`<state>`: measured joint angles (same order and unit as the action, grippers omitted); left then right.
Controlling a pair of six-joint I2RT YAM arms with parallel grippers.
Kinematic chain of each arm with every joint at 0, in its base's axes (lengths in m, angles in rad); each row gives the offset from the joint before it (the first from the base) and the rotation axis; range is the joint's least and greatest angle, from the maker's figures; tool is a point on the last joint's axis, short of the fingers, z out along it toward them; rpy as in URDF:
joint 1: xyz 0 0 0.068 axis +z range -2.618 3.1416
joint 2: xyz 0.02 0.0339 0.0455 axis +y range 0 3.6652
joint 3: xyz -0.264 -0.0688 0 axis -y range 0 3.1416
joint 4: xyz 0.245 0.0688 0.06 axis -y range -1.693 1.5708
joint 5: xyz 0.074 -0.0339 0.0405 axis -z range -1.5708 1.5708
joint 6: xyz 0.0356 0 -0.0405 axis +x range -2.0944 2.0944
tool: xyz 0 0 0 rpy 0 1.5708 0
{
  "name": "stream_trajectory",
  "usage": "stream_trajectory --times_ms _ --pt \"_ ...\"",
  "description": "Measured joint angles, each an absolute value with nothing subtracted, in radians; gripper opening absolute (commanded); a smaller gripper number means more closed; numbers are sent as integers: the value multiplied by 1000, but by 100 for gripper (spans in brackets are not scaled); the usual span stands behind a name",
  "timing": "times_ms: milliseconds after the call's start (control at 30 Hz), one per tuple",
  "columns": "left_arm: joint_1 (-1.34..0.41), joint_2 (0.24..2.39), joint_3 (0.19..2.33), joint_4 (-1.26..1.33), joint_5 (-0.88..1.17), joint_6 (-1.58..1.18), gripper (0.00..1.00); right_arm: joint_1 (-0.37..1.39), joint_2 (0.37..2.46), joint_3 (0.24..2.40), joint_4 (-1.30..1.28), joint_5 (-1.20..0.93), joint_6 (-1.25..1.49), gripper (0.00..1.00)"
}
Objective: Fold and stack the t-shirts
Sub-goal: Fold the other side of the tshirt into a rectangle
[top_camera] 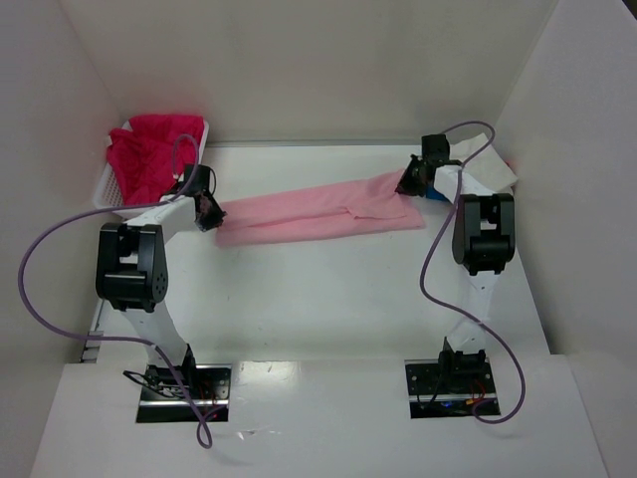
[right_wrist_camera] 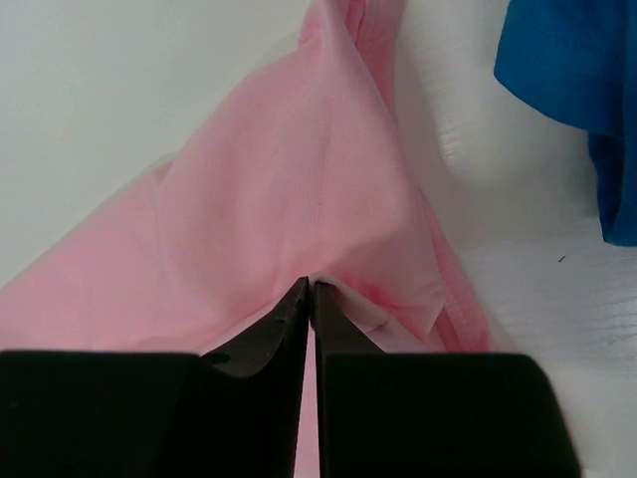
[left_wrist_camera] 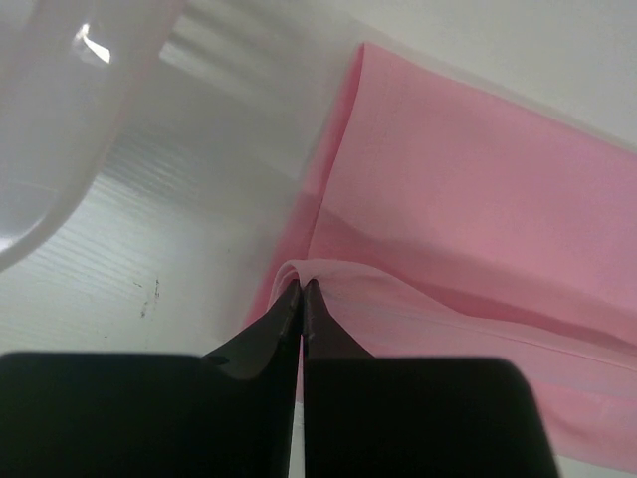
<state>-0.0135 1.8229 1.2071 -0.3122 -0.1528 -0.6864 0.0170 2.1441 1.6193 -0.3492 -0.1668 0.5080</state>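
Observation:
A light pink t-shirt (top_camera: pixel 318 212) lies stretched in a long folded band across the middle of the table. My left gripper (top_camera: pixel 208 212) is shut on its left end; the left wrist view shows the pink cloth (left_wrist_camera: pixel 478 229) pinched between the black fingertips (left_wrist_camera: pixel 320 329). My right gripper (top_camera: pixel 410 182) is shut on its right end; the right wrist view shows the pink cloth (right_wrist_camera: pixel 279 199) bunched at the fingertips (right_wrist_camera: pixel 294 309). A magenta-red t-shirt (top_camera: pixel 151 152) fills the basket. A blue t-shirt (right_wrist_camera: pixel 582 80) lies just right of the right gripper.
A white lattice basket (top_camera: pixel 107 191) stands at the back left corner, close behind my left gripper; its rim shows in the left wrist view (left_wrist_camera: pixel 60 139). A white cloth (top_camera: pixel 488 164) lies at the back right by the wall. White walls enclose the table on three sides.

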Motion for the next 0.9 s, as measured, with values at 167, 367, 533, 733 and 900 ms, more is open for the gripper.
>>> stream_trajectory --times_ms 167,367,533,733,900 --pt "-13 1823 1211 -307 -152 -686 63 17 2149 1650 -350 -181 486 45" --pt "-13 1818 1229 -276 -111 -675 74 17 2147 1707 -341 -211 465 63" --pt "-26 1772 1246 -265 -73 -649 77 17 2107 1713 -348 -226 451 71" --pt "-54 1649 1236 -217 55 -600 78 16 1926 1577 -332 -233 444 65" --pt "-79 1619 1198 -183 155 -555 78 25 1859 1419 -323 -231 441 66"
